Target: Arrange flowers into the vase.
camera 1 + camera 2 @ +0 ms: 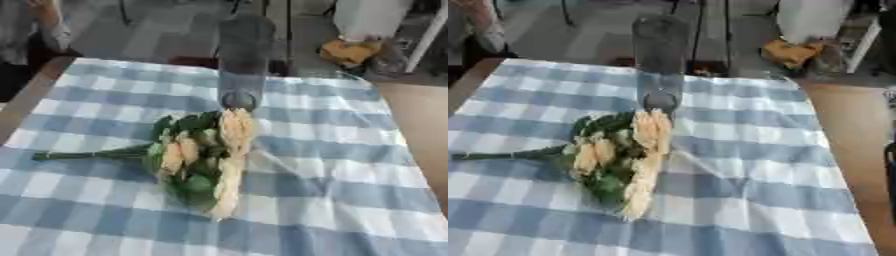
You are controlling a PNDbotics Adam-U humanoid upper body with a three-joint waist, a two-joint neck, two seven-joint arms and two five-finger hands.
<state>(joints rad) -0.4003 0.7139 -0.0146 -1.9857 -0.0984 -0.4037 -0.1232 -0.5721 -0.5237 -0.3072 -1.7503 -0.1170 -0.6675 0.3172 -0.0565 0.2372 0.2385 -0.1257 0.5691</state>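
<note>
Neither robot hand shows in either eye view, so whether each is spread or pinching anything cannot be told. The flowers (199, 155), a bunch of pale yellow blooms with dark green leaves, lie flat on the blue-and-white checked cloth (350, 165) covering the desk (411, 115), their green stems (83, 155) pointing toward the left edge. The tall clear glass vase (243, 60) stands upright just behind the bunch, its base close to the topmost blooms.

A tall clear glass vase (242, 62) stands upright at upper centre of the frame, empty; just below its base lies a bunch of pale yellow flowers (203, 157) with dark green leaves. The bunch lies flat at centre; its green stems (83, 154) point toward the left edge.
</note>
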